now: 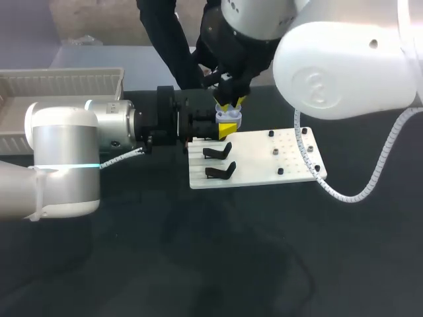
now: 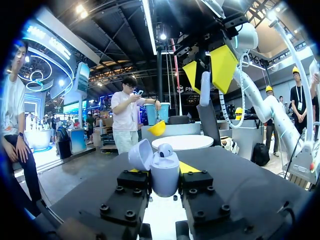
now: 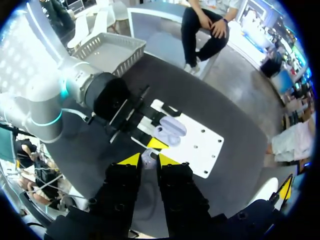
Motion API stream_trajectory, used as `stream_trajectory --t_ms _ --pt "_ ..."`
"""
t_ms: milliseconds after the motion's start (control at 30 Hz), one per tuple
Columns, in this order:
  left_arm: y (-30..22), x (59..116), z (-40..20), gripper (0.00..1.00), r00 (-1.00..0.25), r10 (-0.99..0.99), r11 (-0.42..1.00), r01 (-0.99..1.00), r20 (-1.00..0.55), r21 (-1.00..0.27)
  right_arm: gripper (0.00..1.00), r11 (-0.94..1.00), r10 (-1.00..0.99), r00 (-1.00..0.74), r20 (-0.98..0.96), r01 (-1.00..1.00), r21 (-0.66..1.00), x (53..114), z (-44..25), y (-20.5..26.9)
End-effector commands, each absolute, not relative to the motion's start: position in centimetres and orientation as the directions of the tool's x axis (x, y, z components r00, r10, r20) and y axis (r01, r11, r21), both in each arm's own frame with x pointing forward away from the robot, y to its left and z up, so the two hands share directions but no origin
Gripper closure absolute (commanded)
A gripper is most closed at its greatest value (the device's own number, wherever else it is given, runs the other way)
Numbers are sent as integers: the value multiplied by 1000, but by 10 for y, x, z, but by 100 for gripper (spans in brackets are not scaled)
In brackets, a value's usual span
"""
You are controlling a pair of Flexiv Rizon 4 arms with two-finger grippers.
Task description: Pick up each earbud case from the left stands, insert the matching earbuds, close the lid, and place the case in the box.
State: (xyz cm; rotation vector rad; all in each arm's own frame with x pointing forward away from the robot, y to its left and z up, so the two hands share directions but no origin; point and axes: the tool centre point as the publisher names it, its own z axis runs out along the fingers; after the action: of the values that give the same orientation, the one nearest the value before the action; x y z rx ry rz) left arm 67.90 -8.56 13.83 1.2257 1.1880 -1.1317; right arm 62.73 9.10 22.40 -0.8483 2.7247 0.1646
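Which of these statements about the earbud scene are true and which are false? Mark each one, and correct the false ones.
1. The left gripper holds the earbud case with its lid open. True.
2. The right gripper is empty. False: it holds an earbud between its yellow tips, above the case.
3. The earbud case already lies in the box. False: it is held up near the white board, apart from the box.
4. Two black stands on the white board carry nothing. True.
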Motion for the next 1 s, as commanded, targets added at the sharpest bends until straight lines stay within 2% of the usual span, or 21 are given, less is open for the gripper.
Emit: stream_trajectory --t_ms 33,1000 --pt "-86 678 137 100 68 11 38 997 -998 69 100 822 -537 -787 -302 -569 24 626 224 91" --pt "-86 678 137 100 68 11 38 997 -998 69 100 805 -568 -782 -258 -592 24 647 207 93"
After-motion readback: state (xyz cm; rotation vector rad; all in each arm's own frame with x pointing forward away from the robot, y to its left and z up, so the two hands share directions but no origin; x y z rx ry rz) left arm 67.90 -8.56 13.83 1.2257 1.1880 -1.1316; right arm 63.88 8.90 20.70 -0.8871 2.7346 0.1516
